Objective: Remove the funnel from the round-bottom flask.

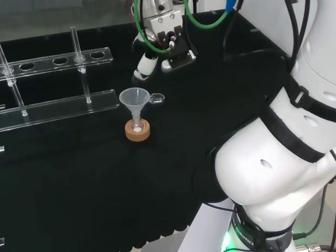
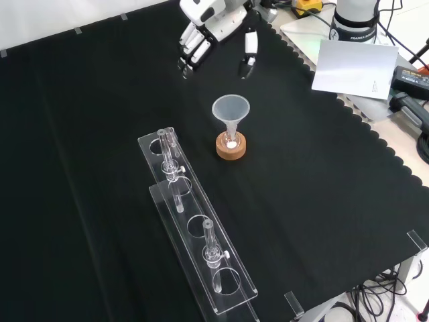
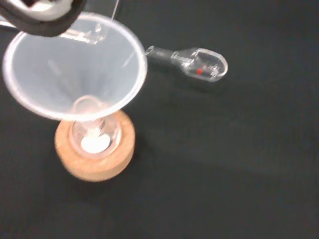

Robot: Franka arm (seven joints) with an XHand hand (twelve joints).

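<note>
The funnel [image 2: 231, 113], seemingly light, thin and slippery plastic best gripped under its wide rim, stood stem-down in the round-bottom flask [image 3: 94, 139] on a cork ring [image 2: 231, 147] mid-bench, while the hand [image 2: 211, 30] hovered nearer the far edge, fingers apart and empty.

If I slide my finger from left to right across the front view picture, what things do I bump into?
Clear test tube rack → funnel sitting in the flask on its cork ring → white sheet of paper at the cloth's edge. The hand hangs above the funnel, so it has no clear place in this order.
</note>
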